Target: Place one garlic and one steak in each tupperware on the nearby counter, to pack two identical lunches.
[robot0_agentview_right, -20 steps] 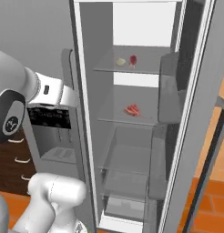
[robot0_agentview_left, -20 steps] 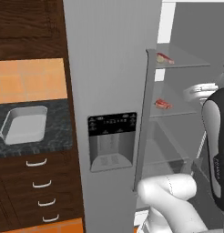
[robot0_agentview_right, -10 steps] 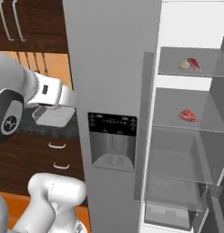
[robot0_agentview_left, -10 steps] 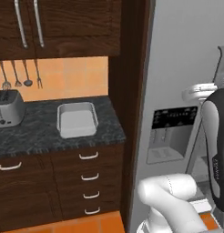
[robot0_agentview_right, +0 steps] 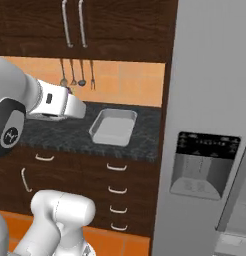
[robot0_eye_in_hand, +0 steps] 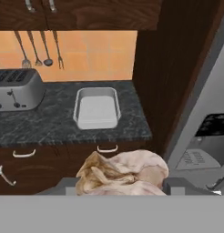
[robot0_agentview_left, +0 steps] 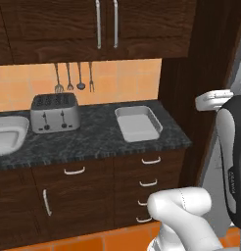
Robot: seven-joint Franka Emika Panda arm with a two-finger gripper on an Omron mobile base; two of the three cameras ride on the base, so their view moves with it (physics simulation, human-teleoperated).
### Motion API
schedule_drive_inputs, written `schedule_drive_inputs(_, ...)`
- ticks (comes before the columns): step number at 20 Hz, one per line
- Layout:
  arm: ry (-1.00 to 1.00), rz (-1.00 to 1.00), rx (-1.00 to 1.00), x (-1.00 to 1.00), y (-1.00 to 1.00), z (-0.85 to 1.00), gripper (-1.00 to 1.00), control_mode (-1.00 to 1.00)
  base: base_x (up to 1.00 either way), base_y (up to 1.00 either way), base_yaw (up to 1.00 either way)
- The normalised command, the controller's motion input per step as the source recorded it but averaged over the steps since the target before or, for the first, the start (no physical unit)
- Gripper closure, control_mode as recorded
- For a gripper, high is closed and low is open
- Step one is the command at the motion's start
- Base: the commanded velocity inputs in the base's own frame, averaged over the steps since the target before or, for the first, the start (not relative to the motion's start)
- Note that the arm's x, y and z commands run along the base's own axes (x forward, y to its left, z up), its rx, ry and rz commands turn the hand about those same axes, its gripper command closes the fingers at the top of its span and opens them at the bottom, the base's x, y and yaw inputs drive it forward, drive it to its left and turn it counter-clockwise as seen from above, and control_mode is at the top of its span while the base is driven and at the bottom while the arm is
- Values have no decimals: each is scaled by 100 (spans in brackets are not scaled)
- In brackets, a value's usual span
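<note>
Jaws clenched on a garlic bulb [robot0_eye_in_hand: 123, 175], which sits between the fingertips [robot0_eye_in_hand: 177, 185] at the bottom of the hand view, well short of the bench [robot0_eye_in_hand: 50, 125]. Rectangular tupperware tray [robot0_agentview_left: 138, 123] sits on the bench, nothing in it. Toaster [robot0_agentview_left: 54, 112] to its left; second pale container [robot0_agentview_left: 7, 137] further left.

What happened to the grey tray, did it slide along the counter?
No. The tray sits as before near the counter's right end, beside the brown panel. The whole picture shifted, so the camera moved.
</note>
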Motion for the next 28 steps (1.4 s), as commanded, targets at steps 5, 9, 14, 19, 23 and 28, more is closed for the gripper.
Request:
schedule_drive_inputs(5,0,0,0,0,0,0,100,100,7,100,0)
schedule_drive_inputs(9,0,0,0,0,0,0,100,100,6,100,0)
schedule_drive_inputs(14,0,0,0,0,0,0,100,100,5,99,0)
schedule_drive_inputs(19,0,0,0,0,0,0,100,100,2,94,0)
schedule_drive_inputs(23,0,0,0,0,0,0,100,100,3,91,0)
schedule_drive_inputs(28,0,0,0,0,0,0,100,100,5,81,0)
